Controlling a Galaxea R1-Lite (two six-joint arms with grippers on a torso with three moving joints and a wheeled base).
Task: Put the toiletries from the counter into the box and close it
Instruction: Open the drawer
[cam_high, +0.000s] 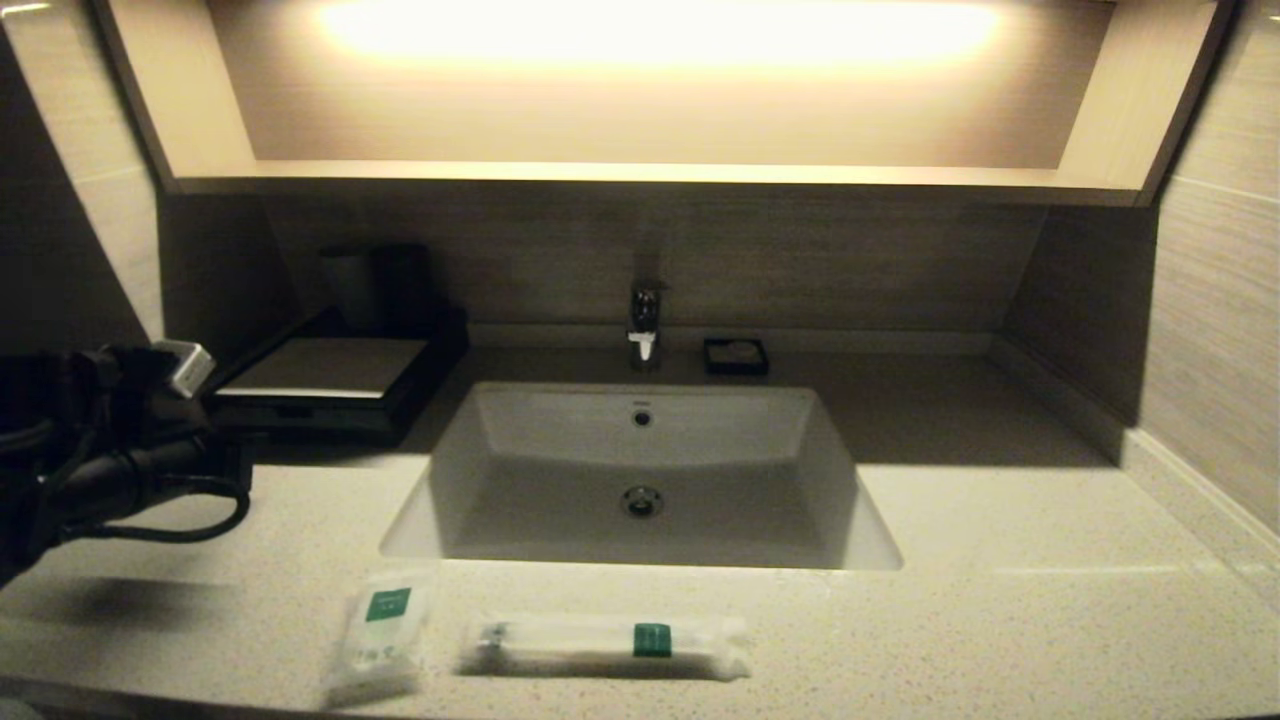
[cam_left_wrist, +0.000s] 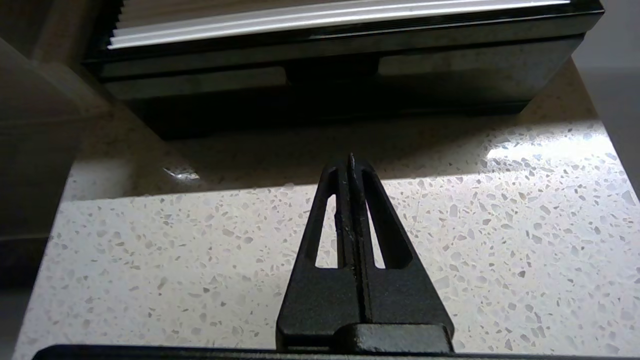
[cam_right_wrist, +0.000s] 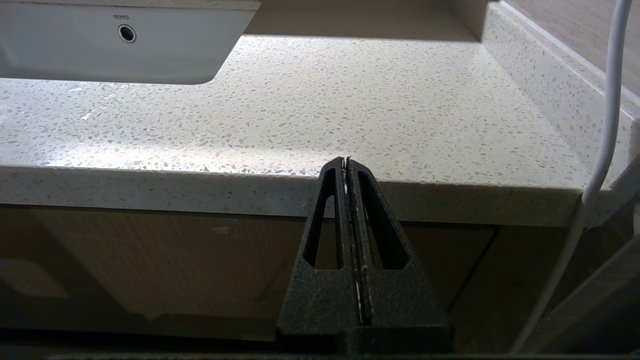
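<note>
**Drawer not yet opened, packets waiting**

Fingers pressed together and empty, the left gripper (cam_left_wrist: 351, 165) hovers low over the pale speckled stone counter (cam_high: 1000, 600), pointing at the front of the low black box with a pale grey top panel (cam_high: 330, 385) at far left, likely to reach its slide-out drawer, which looks closed. Both clear-plastic packets lie near the front edge: the small squarish pouch (cam_high: 380, 640) just left of the long narrow one (cam_high: 605, 645). The right gripper (cam_right_wrist: 347, 162), also closed and empty, is parked above the counter's near right edge.
</note>
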